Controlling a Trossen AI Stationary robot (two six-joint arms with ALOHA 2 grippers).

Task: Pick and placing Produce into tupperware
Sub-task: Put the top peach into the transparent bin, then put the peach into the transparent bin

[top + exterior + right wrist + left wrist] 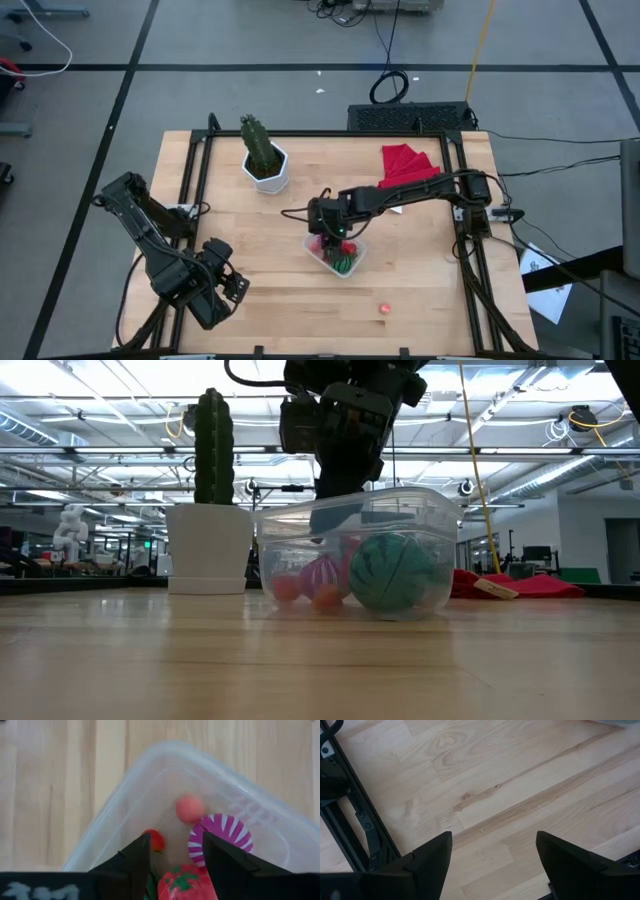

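Item 1: tupperware [337, 254], clear, rounded corners, mid-table, just in front of the white cactus pot [268, 170].
Contents per low view: green striped melon [391, 573], purple ridged piece [321, 574], two small orange-red berries [326, 598] on the floor of the tub.
R wrist view adds: pink berry [189, 808] beside the purple/white striped piece, small red berry [156, 840], and a red strawberry w/ green leaves [186, 884] sitting between my fingers. Can't tell if they press it.
Item 2: my right gripper [328, 236], directly over the tub, tips at the rim, fingers [131, 865] slightly apart.
Item 3: one pink berry [383, 310] loose on the table, near front edge, well apart from the tub. Seen in high view only.
Item 4: my left gripper [226, 290], front-left corner, fingers [427, 862] spread wide, over bare wood.
Item 5: red cloth [406, 163], back right.
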